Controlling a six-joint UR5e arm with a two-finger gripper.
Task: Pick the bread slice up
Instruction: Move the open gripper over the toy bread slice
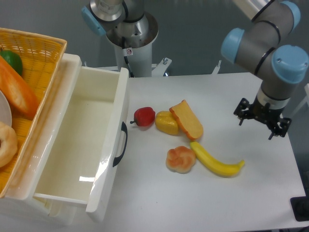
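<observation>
- While the white drawer (pixel 79 159) stands pulled open at the near left, its dark handle (pixel 120 144) faces the toys on the white table (pixel 193 203), and its inside shows only a pale glare.
- Nearest among the toys, the round swirled bun (pixel 180 159) sits at about 7 o'clock from the bread slice, with the yellow banana (pixel 217 163) just beside it at 3 o'clock, its curved tip pointing right.
- The bread slice (pixel 186 120) lies flat near the middle of the table, orange-tan face up with a darker crust edge, its lower end close to the banana's upper end.
- The yellow pepper (pixel 166 123) touches the slice at its 9 o'clock, and the red apple (pixel 144 116) sits just beside the pepper at 9 o'clock again, near the drawer handle.
- The gripper (pixel 262 117) hangs at 3 o'clock from the slice, well apart from it and from every toy; its dark fingers (pixel 243 113) are spread apart with nothing between them.
- The arm's grey links and blue joint caps (pixel 289 63) rise from the gripper toward 12 o'clock.
- At the far left a woven yellow basket (pixel 36 46) holds a long orange baguette (pixel 17 94) and a green item (pixel 12 60).
- Farthest back, the robot base (pixel 130 29) stands at 11 o'clock from the slice.
</observation>
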